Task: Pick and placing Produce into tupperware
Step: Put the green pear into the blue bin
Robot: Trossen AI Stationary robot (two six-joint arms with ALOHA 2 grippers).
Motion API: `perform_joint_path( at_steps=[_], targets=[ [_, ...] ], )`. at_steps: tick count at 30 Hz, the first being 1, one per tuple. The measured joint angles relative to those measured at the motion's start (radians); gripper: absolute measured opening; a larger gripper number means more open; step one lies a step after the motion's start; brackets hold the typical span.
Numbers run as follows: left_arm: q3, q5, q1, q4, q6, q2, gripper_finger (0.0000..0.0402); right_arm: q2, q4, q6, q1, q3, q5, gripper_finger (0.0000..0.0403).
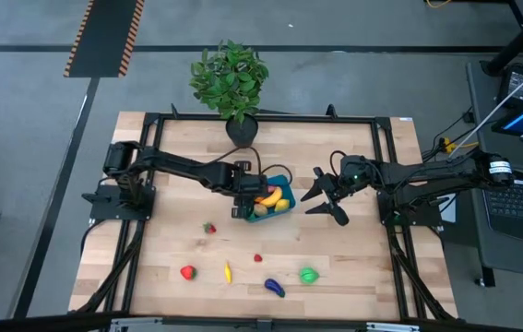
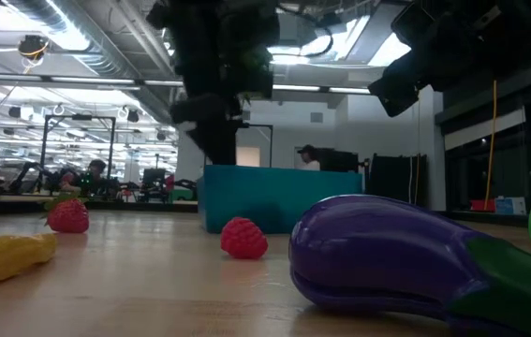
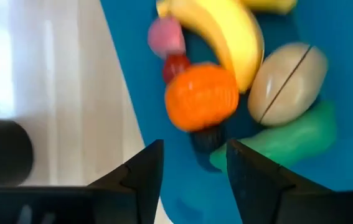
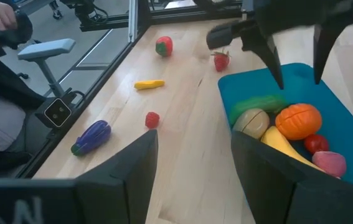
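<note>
The teal tupperware (image 1: 284, 181) is sitting near the middle of the table (image 1: 169, 244), toward its far edge, holding an orange (image 4: 297, 121), a banana (image 3: 229, 28), a tan split piece (image 3: 286, 83) and a green piece (image 3: 291, 137); no writing is readable anywhere. The left gripper (image 1: 245, 202) is hanging over the container's left end with its jaws parted and holding nothing. The right gripper (image 1: 321, 201) is waiting just beside its right end, jaws spread and empty, while two strawberries (image 1: 209, 227), a yellow piece (image 1: 227, 272), raspberry (image 1: 258, 258), eggplant (image 1: 274, 288) and green fruit (image 1: 309, 275) are lying along the table's near edge.

Both arms inward, jaws parted
</note>
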Motion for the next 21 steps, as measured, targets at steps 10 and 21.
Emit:
perform_joint_path(
  at_steps=[10, 21],
  targets=[
    [0.054, -0.009, -0.055, -0.015, -0.026, 0.0, 0.0147, 0.0, -0.022, 0.001, 0.0, 0.0, 0.0, 0.0207],
    [-0.062, -0.178, -0.167, 0.033, -0.176, -0.128, 0.0134, 0.0, -0.041, 0.015, 0.0, 0.0, 0.0, 0.0207]
  ],
)
